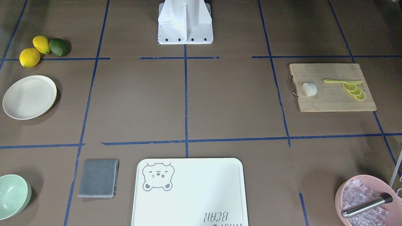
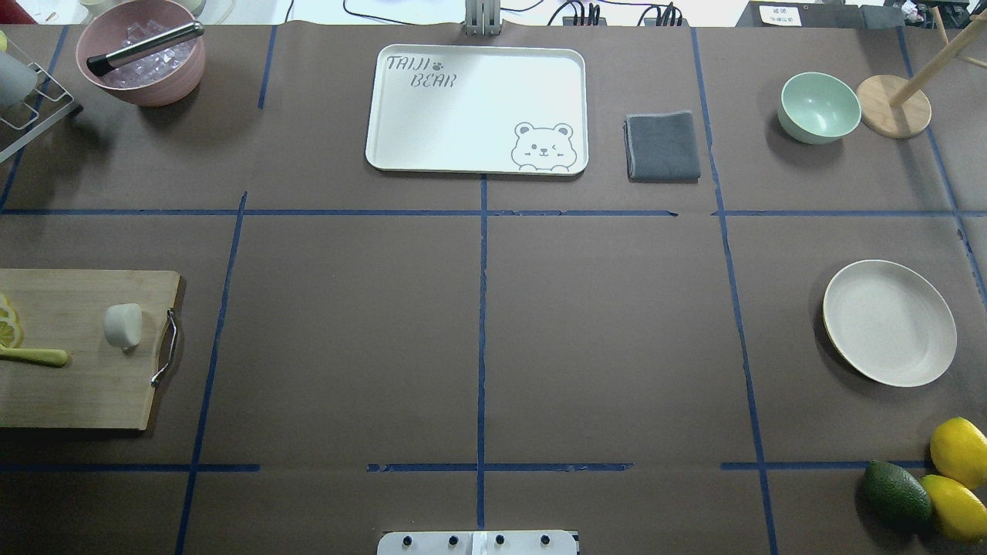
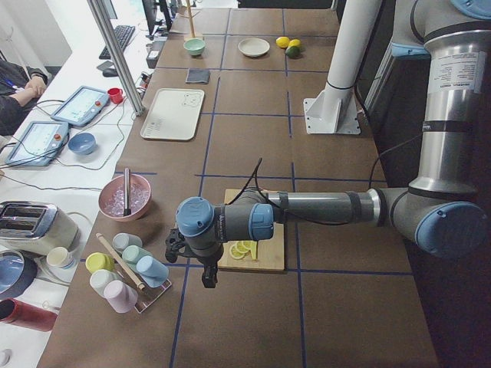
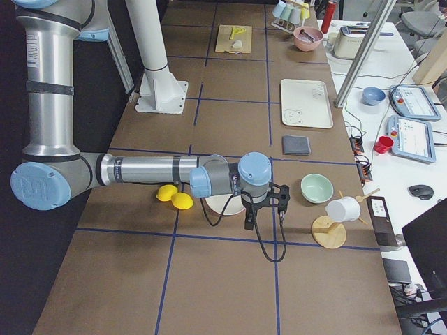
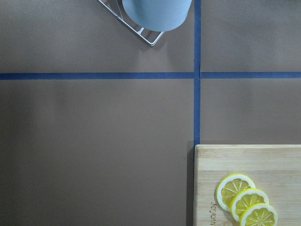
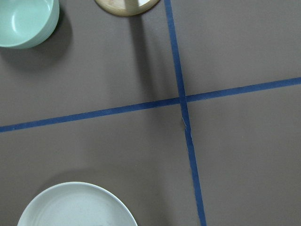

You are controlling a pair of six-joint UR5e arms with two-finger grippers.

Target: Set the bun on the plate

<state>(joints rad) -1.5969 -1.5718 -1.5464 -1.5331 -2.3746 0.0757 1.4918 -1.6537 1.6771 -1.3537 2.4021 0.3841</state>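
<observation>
On the wooden board, bun apart from left fingers

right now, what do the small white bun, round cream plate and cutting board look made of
Small white bun: matte, smooth, like steamed dough, possibly fake.
Round cream plate: matte, little glare, probably plastic.
Rectangular cutting board: pale wood, visible grain.

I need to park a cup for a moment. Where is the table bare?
Bare: the wide middle between the board and the plate, from the tray back to the base. Crowded: the board, with bun and lemon slices.
</observation>
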